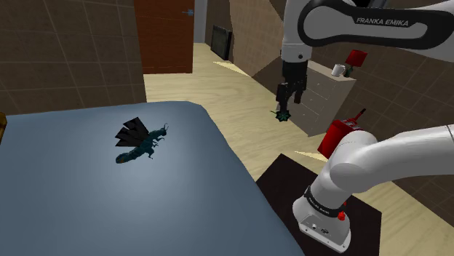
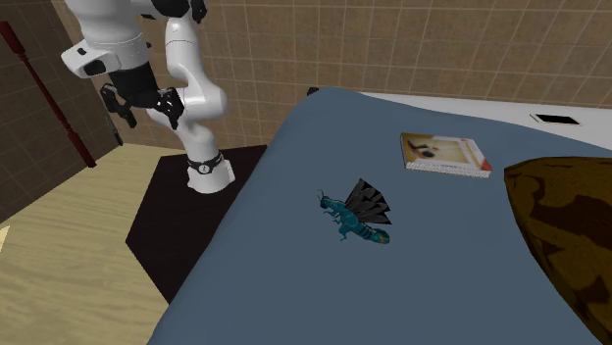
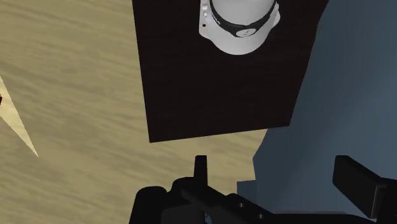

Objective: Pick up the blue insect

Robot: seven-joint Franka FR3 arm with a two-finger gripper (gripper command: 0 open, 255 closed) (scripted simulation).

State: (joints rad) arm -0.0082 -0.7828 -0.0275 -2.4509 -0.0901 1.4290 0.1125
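The blue insect has a teal body and dark fanned wings. It lies flat on the blue-grey surface, toward the far side in the shoulder view. The second exterior view has the insect near the middle of the surface. My black gripper hangs off the surface, over the floor beyond the surface's right edge in the shoulder view, well away from the insect. From the wrist, the gripper is open, its fingers wide apart with nothing between them, looking down at the dark stand and wooden floor.
A book lies on the surface behind the insect, with a brown patterned cushion at the second exterior view's right. A red extinguisher stands by the arm's base. A dresser carries a white mug.
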